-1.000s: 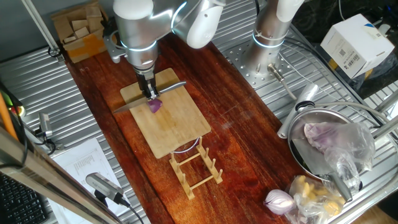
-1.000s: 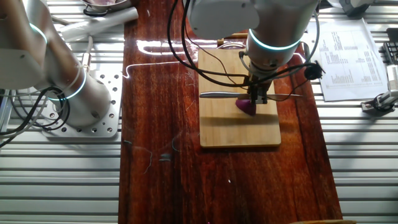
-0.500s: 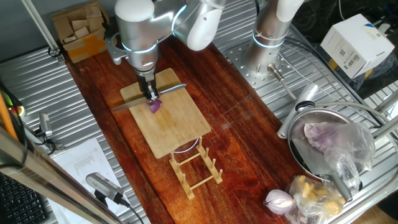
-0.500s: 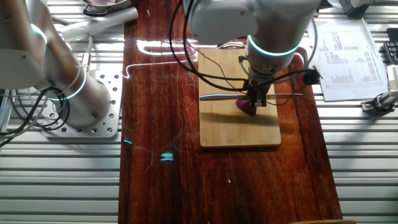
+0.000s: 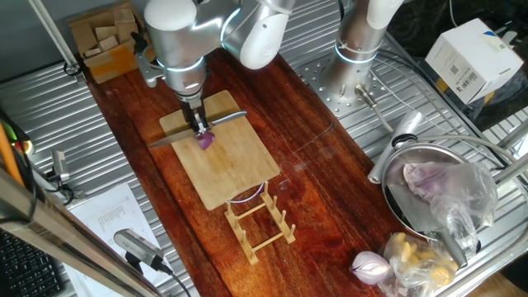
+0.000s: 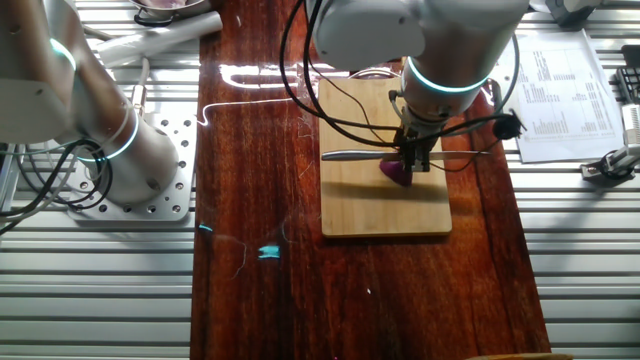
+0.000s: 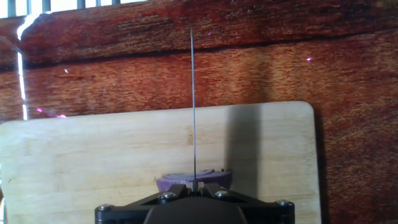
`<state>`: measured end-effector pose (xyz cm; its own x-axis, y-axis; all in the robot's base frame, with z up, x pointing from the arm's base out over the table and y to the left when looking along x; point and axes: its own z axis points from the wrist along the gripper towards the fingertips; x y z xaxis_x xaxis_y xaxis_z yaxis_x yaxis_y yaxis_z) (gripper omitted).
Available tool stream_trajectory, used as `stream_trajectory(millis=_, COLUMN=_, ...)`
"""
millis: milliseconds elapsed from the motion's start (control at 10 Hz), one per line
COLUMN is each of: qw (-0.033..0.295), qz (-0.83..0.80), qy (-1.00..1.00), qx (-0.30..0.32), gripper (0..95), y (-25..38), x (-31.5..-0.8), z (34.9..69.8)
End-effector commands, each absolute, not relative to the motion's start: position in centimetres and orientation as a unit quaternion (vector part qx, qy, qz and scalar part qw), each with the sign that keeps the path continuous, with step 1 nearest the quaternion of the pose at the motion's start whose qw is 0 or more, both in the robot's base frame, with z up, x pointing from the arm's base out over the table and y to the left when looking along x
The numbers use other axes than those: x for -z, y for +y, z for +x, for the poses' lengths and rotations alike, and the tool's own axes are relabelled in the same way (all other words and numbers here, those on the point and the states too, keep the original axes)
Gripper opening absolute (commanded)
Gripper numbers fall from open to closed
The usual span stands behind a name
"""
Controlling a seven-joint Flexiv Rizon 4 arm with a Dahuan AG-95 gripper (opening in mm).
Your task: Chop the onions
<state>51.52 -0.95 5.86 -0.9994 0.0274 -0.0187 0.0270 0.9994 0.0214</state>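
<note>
While the arm's upper body swung slightly, the hand stayed clamped on the knife, its blade unmoved atop the onion wedge; no cut showed yet.

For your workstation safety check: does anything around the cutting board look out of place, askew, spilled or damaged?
Nothing is spilled or broken. The gripper holds the knife over the onion wedge on the cutting board, which lies straight on the table.
</note>
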Motion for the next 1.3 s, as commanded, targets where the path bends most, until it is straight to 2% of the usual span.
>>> stream_trajectory(millis=100, qw=0.009, qz=0.015, qy=1.0, qx=-0.01, gripper=0.0, y=-0.9, x=-6.1, z=51.6)
stream_trajectory(millis=200, qw=0.011, qz=0.014, qy=1.0, qx=-0.01, gripper=19.0, y=-0.9, x=-6.1, z=51.6)
stream_trajectory(millis=900, qw=0.015, qz=0.01, qy=1.0, qx=-0.009, gripper=19.0, y=-0.9, x=-6.3, z=51.6)
stream_trajectory(millis=1300, qw=0.01, qz=0.01, qy=1.0, qx=-0.01, gripper=19.0, y=-0.9, x=-7.5, z=51.4)
